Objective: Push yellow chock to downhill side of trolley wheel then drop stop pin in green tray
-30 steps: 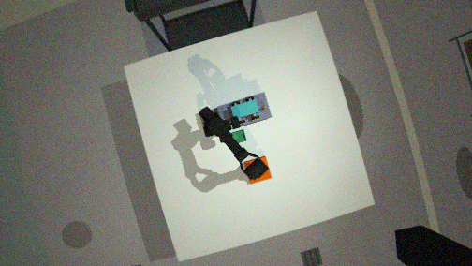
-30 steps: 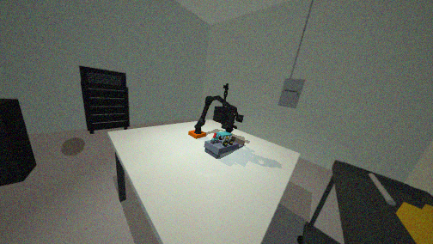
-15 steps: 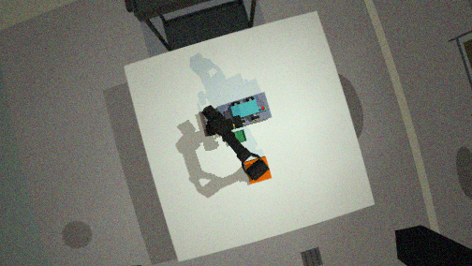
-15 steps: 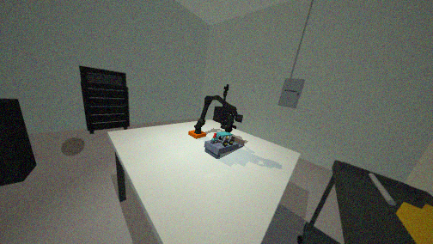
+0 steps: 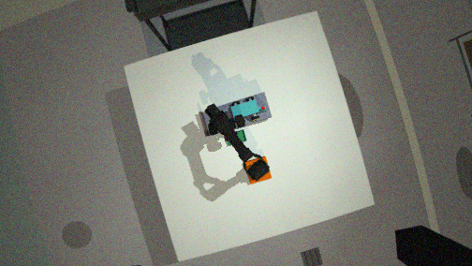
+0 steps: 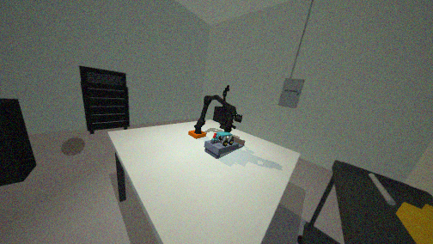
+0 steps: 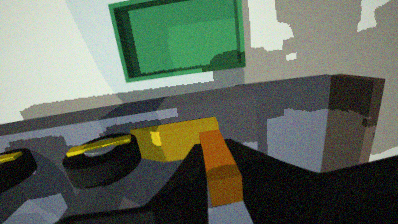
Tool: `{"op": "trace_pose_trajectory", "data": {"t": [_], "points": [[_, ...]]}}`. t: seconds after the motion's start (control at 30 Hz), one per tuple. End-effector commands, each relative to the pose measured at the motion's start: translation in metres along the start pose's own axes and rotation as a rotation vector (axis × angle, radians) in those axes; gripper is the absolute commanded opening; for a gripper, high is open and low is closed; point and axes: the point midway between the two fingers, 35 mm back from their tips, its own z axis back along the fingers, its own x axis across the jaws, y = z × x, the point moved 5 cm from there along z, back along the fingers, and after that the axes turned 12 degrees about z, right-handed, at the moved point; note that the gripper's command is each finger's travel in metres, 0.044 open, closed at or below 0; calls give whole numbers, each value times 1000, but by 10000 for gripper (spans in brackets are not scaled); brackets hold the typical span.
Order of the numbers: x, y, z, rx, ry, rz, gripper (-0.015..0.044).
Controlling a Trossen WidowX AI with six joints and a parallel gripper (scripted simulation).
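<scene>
We are pinching the yellow chock (image 7: 175, 137) by its orange handle (image 7: 220, 167) in our gripper (image 7: 215, 195), holding it on the ramp (image 7: 295, 135) near mid-bench, just beside a trolley wheel (image 7: 102, 160). Contact looks close but unsure. The red stop pin (image 5: 263, 108) is waiting uphill, the green tray (image 7: 177, 40) holding nothing yet.

Seen from directly overhead and far off, the white bench (image 5: 304, 187) sits tilted in the frame, with the ramp (image 5: 266, 99) just above centre. The exterior camera stands off one bench corner, slightly raised and distant, placing the same ramp (image 6: 213, 150) at mid-frame. The wrist camera rides close, looking past the yellow chock (image 7: 175, 137) and over the ramp (image 7: 295, 135) to the green tray (image 7: 180, 37), upper centre.
</scene>
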Motion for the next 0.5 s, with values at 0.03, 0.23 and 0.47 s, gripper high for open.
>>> {"op": "trace_pose_trajectory", "data": {"t": [0.03,0.23,0.47], "points": [[0,0,0,0,-1,-1,0],[0,0,0,0,-1,-1,0],[0,0,0,0,-1,-1,184]]}}
